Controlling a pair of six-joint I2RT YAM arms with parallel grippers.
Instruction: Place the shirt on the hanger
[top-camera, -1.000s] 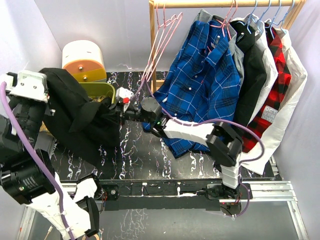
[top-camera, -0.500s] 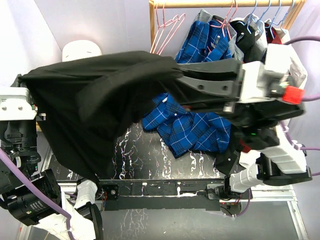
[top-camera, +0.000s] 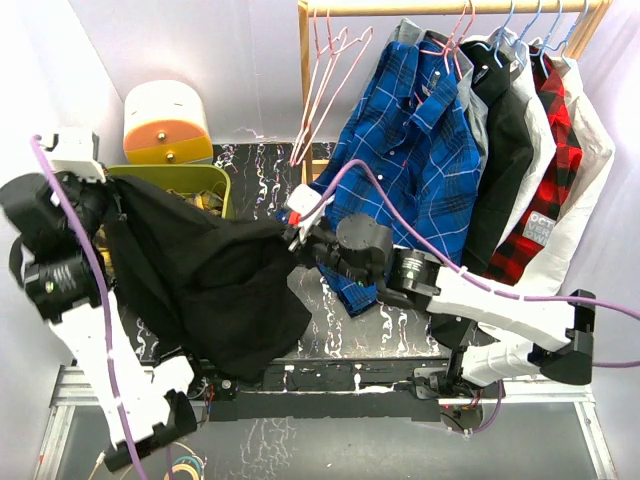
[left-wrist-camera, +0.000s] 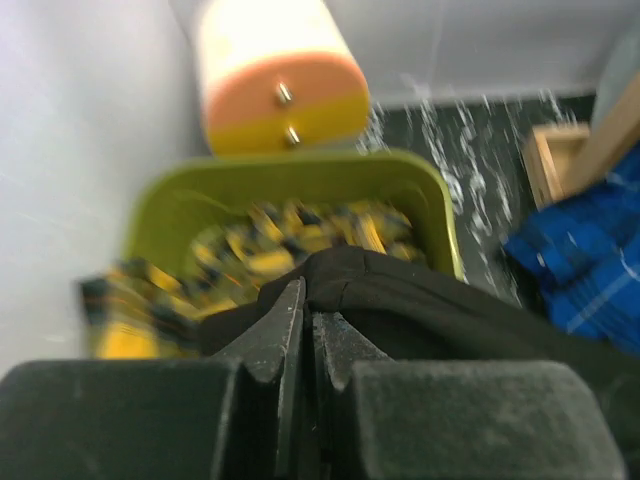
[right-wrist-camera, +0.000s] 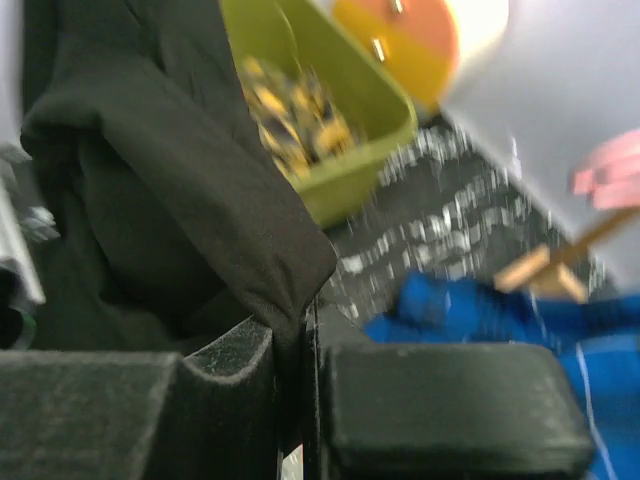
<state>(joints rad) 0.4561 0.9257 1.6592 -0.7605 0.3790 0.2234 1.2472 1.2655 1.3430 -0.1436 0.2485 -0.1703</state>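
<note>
Left fingers (left-wrist-camera: 268, 345) are pinching one edge of the shirt (top-camera: 210, 285), right fingers (right-wrist-camera: 235, 365) another; it is hanging stretched between them over the bench (top-camera: 262, 160). Hanger (top-camera: 322, 85) is hanging on the rail (top-camera: 420, 8), well apart. Judgement: hold tension, find collar opening first, before lifting toward it.

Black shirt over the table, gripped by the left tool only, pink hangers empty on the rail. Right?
No: the right tool also pinches the black shirt, seen in the right wrist view. The left tool grips it too; pink hangers hang empty on the rail.
</note>
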